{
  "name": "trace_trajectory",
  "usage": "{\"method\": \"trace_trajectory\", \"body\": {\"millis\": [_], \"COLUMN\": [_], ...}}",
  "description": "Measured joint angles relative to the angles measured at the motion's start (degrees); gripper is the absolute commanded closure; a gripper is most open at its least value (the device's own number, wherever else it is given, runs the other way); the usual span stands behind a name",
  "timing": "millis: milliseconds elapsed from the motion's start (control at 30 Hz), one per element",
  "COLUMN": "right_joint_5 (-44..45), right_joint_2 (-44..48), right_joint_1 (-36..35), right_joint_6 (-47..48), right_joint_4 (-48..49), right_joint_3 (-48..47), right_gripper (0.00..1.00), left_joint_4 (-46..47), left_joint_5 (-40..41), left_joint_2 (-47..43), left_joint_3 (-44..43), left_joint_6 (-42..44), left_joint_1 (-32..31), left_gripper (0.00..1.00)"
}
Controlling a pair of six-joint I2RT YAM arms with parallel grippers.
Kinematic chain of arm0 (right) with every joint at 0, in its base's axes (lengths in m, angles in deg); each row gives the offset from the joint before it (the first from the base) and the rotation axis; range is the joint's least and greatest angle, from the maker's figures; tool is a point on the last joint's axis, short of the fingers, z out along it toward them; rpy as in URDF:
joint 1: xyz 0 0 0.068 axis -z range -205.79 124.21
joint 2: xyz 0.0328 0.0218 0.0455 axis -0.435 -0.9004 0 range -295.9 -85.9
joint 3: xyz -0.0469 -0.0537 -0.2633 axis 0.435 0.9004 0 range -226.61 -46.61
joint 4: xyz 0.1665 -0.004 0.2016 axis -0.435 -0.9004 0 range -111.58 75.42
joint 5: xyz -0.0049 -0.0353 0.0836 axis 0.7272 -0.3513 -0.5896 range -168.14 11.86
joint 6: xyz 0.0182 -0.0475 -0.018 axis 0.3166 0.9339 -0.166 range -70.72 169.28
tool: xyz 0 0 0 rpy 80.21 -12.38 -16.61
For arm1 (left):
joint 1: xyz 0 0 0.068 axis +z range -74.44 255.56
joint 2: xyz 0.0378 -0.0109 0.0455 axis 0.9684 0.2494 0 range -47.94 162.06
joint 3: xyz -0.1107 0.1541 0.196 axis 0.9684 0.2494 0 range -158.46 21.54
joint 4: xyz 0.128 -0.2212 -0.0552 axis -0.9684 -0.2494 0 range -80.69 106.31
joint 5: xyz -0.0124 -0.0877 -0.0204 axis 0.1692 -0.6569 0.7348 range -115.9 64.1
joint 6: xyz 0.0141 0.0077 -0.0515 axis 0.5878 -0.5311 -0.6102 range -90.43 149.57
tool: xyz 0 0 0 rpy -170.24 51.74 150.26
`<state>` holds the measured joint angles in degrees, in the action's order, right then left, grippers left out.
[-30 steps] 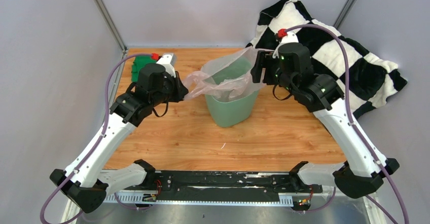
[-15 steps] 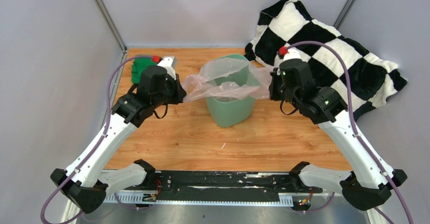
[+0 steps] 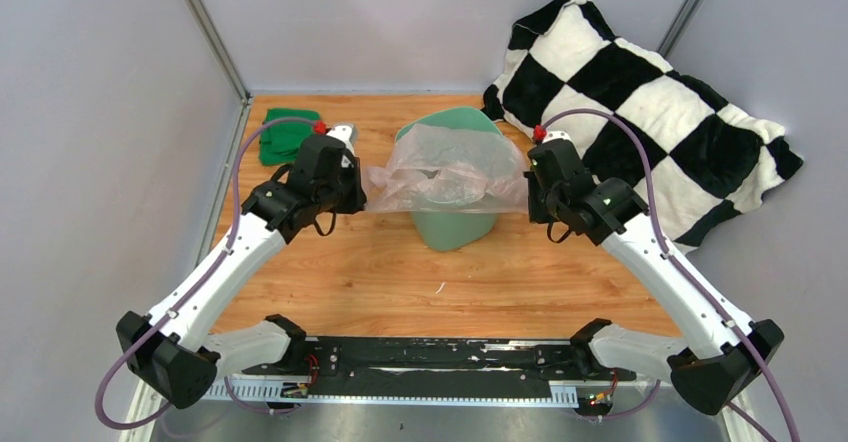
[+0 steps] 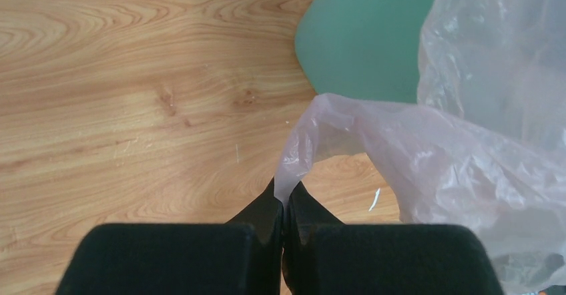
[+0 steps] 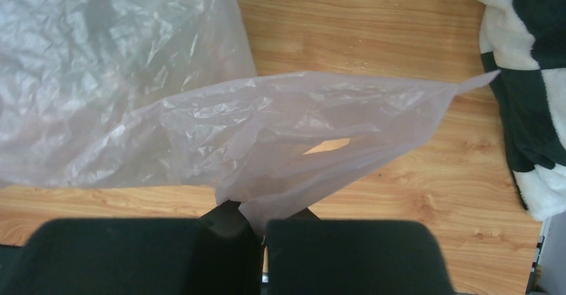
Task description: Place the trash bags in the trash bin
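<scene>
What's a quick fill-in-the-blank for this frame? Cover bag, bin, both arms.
1. The left fingers are ____ on a corner of the trash bag.
2. The right fingers pinch the bag too, so ____ arms hold it.
3. The bag is spread over the mouth of the trash bin, which is ____ in colour.
4. The checkered cushion lies on the ____ arm's side.
Missing: shut; both; green; right.
</scene>
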<state>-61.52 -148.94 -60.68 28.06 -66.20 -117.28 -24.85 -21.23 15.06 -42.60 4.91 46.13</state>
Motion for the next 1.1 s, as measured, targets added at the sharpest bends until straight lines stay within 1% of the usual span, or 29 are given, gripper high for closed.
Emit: {"method": "trace_trajectory", "body": {"millis": [67,167,200,267,333,433,500,633,733,800,933,1000,1100], "right_joint_5": [0.3,0.5,0.6,0.7,0.5,-0.9,-1.8,-3.4,-5.1,-6.7,-10.2,-10.2,-8.5], "right_joint_2": [-0.6,-0.8,-0.8,-0.7,-0.6,0.9,3.1,9.9,13.5,14.2,11.8,9.2,4.0], "right_joint_1": [1.3,2.6,2.9,3.2,3.4,3.5,3.5,3.5,3.5,3.5,2.8,0.7,-4.7], "right_joint_6": [-0.1,-0.2,-0.3,-0.1,0.1,1.9,2.8,5.6,8.1,9.7,13.1,14.8,18.1], "right_joint_4": [1.1,2.8,3.1,4.0,4.6,5.2,5.2,5.3,5.7,6.3,8.4,8.9,9.9], "right_joint_3": [0.6,1.5,1.6,1.6,1.6,1.6,1.6,1.3,0.0,-1.2,-5.1,-7.6,-11.5], "right_gripper": [0.96,0.84,0.78,0.61,0.48,0.34,0.27,0.22,0.22,0.23,0.23,0.23,0.25], "left_joint_4": [0.4,1.4,1.9,2.6,3.7,5.6,6.6,8.2,8.7,9.0,9.2,9.3,9.4], "left_joint_5": [0.4,1.7,2.4,3.3,4.0,5.1,5.7,6.3,6.4,6.4,6.6,6.6,6.6], "left_joint_2": [1.3,2.5,3.0,4.0,5.2,7.0,8.0,9.9,11.0,11.5,11.9,12.0,12.1], "left_joint_3": [0.0,0.0,-0.1,-0.7,-1.5,-3.0,-4.1,-5.6,-6.0,-6.1,-6.4,-6.6,-7.2], "left_joint_6": [-0.2,-0.8,-1.1,-1.4,-1.8,-2.2,-2.3,-2.3,-2.3,-2.3,-2.3,-2.3,-2.3], "left_joint_1": [0.0,0.0,0.0,0.0,0.1,0.1,0.1,0.1,0.1,0.1,0.1,0.1,0.1], "left_gripper": [1.0,1.0,1.0,1.0,1.0,1.0,1.0,1.0,1.0,1.0,1.0,1.0,1.0]}}
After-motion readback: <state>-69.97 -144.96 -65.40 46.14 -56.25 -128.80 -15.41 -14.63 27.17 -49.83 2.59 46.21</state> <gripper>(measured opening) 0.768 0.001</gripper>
